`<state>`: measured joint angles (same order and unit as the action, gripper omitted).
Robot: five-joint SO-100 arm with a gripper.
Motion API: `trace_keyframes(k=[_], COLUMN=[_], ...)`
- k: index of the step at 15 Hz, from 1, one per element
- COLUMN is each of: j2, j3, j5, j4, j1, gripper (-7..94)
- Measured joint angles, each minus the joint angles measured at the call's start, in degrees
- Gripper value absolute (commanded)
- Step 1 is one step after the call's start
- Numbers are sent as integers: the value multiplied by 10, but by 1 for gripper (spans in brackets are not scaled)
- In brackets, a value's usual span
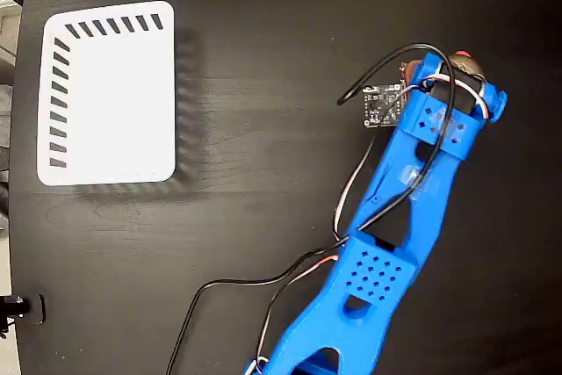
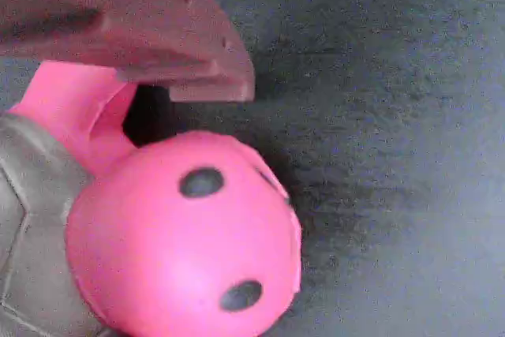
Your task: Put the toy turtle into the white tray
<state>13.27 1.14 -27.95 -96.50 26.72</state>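
The toy turtle point(image 2: 181, 234) fills the wrist view: a big pink head with two dark eyes, a pink leg and a patch of grey-brown shell at the left. One finger point(image 2: 158, 45) sits just above its leg and head; the other finger does not show. From overhead, my blue gripper point(image 1: 465, 72) covers the toy turtle point(image 1: 463, 56) at the upper right, leaving only a red tip and a bit of shell in sight. The white tray point(image 1: 110, 164) lies far off at the upper left with nothing in it. The turtle rests on the black table.
The blue arm point(image 1: 386, 261) runs from the bottom edge up to the right. A small circuit board point(image 1: 382, 104) and black and white cables point(image 1: 263, 280) hang beside it. The table's left edge runs just beyond the tray.
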Motion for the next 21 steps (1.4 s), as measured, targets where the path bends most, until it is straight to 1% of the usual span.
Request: trace_keyframes(k=[1,2,3,5,9,13,14,16,18,19,20,21], j2=[0,0,0,0,4,56,71,95,121,142,171,192], j3=[0,0,0,0,4,98,120,159,177,180,196,207], j5=[10,18,29,64,135,200,213,221,221,219,213,209], j4=[2,7,12,21,18,40,47,52,36,26,10,9], j1=[0,0,0,0,-29,-65,-69,-79,-86,-90,-92,-92], gripper=[15,2,-3,-3,-3,-2,8,24,37,41,41,41])
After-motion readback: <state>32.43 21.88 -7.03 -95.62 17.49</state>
